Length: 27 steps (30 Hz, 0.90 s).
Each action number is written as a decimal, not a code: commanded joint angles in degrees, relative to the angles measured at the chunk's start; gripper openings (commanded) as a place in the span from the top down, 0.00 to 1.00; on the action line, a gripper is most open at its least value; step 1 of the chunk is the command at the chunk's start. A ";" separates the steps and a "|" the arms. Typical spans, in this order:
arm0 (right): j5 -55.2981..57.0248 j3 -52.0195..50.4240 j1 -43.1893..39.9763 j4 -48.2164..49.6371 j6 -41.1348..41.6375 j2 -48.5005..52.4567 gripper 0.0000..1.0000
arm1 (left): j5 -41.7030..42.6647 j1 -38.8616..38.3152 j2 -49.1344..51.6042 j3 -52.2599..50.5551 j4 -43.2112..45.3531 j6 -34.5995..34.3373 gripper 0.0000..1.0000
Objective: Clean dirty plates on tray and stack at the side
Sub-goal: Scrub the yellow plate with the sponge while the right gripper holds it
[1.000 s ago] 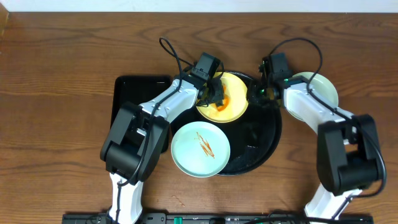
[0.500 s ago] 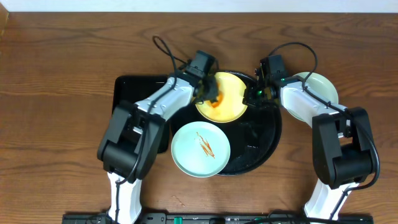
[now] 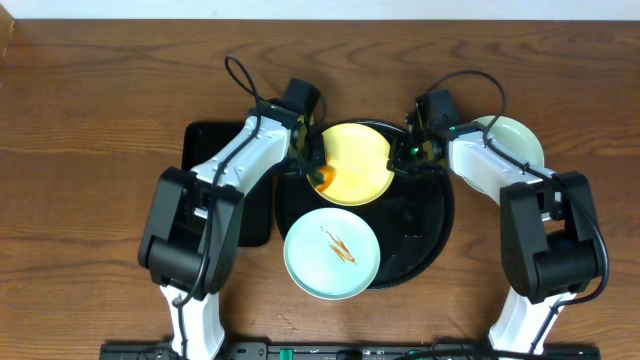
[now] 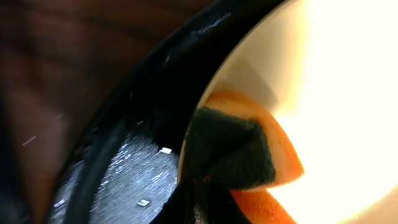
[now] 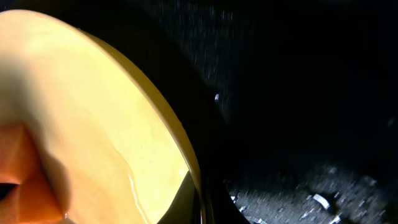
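Note:
The pale yellow plate [image 3: 358, 160] lies at the back of the round black tray [image 3: 425, 235]. My left gripper [image 3: 320, 176] is shut on an orange sponge with a dark green side [image 4: 239, 149] and presses it on the plate's left rim [image 4: 336, 93]. My right gripper [image 3: 405, 155] is shut on the yellow plate's right rim [image 5: 93, 124]. A mint-white plate with orange-red streaks [image 3: 332, 253] sits on the tray's front left rim. Another mint-white plate [image 3: 515, 140] lies on the table at the right, partly hidden behind my right arm.
A rectangular black tray [image 3: 215, 170] lies left of the round tray, partly under my left arm. The round tray's wet black floor [image 5: 298, 180] has small specks on it. Brown wood tabletop [image 3: 90, 150] surrounds everything.
My left gripper has swept the sponge left and forward across the yellow plate to its left rim. The streaked mint plate has shifted slightly forward and to the right. My right gripper has moved down and shut on the rim.

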 commanded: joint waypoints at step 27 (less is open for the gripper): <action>3.41 -1.14 -0.11 -1.25 0.42 2.40 0.99 | -0.46 -7.04 -3.06 -2.91 8.61 1.31 0.92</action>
